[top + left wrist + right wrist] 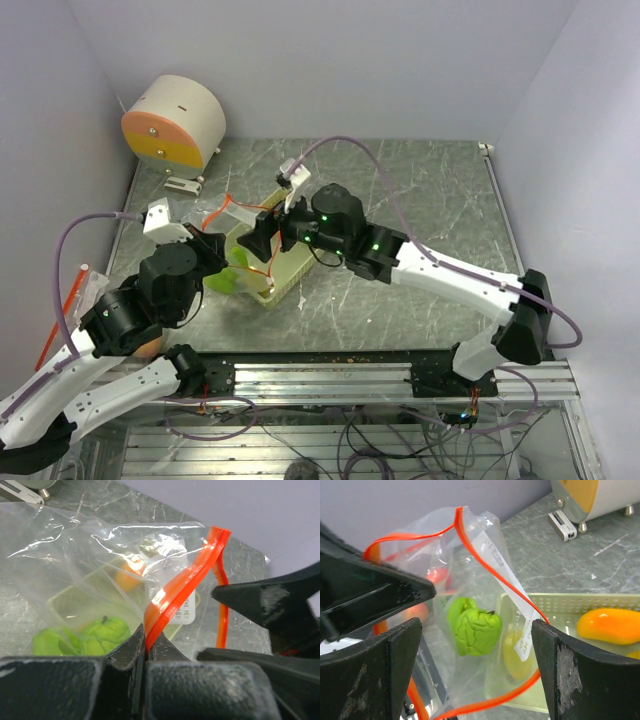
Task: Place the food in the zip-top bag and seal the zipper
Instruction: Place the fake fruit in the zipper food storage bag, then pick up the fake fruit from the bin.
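The clear zip-top bag [75,555] is held up with its mouth open. My left gripper [146,647] is shut on its orange zipper strip [182,587], at the left of the table [213,243]. My right gripper [475,670] is open at the bag's mouth. A green food piece [475,627] lies inside the bag [470,570]. Red and pink-orange pieces [422,605] show dimly through the plastic behind it. An orange mango [610,625] and a yellow piece [517,655] lie in the tray.
The pale yellow-green tray [285,272] sits mid-table, partly under the bag. A round white and orange device [175,120] stands at the back left corner, with a small white block [565,525] next to it. The two grippers are very close together.
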`<state>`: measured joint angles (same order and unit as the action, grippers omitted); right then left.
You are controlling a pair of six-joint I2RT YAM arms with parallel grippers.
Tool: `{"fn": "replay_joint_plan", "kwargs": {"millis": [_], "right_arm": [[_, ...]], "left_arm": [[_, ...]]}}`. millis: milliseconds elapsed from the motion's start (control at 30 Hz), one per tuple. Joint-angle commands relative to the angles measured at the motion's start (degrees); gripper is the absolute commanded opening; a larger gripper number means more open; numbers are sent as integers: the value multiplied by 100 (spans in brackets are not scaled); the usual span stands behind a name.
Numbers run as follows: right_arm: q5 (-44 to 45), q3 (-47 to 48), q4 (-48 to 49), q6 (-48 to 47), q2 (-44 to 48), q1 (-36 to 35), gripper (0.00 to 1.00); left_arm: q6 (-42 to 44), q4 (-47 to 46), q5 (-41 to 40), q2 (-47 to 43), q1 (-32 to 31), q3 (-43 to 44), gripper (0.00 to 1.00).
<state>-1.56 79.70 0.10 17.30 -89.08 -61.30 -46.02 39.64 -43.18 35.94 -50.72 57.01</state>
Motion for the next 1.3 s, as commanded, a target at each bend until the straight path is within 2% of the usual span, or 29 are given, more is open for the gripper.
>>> {"fn": "replay_joint_plan", "kwargs": {"millis": [0, 100, 167, 267, 400, 700, 833, 1100, 1267], "right_arm": [[-98, -304, 467, -258, 788, -5, 91], [155, -700, 809, -328, 1237, -6, 90], [651, -753, 729, -219, 1327, 14, 89], [1496, -668, 429, 110, 1225, 126, 87], [2070, -480, 118, 305, 764, 425, 85], [2203, 1158, -1214, 770, -1478, 875, 84], [2444, 1830, -1696, 1350, -2359, 972, 85], [2349, 2462, -2068, 2286, -3418, 1200, 88], [2110, 2354, -1721, 2451, -3672, 1289, 94]], "left_arm": [[8, -82, -118, -70, 34, -13, 7], [27, 29, -236, -169, 29, 0, 7], [54, 123, -345, -244, 28, 43, 7], [76, 374, -506, -339, 30, 182, 7], [53, 700, -729, -590, 29, 293, 7], [91, 960, -878, -1062, 32, 285, 7], [130, 952, -810, -1063, 31, 254, 7], [166, 1076, -790, -1150, 27, 272, 7], [167, 1128, -842, -1298, 31, 243, 7]]}}
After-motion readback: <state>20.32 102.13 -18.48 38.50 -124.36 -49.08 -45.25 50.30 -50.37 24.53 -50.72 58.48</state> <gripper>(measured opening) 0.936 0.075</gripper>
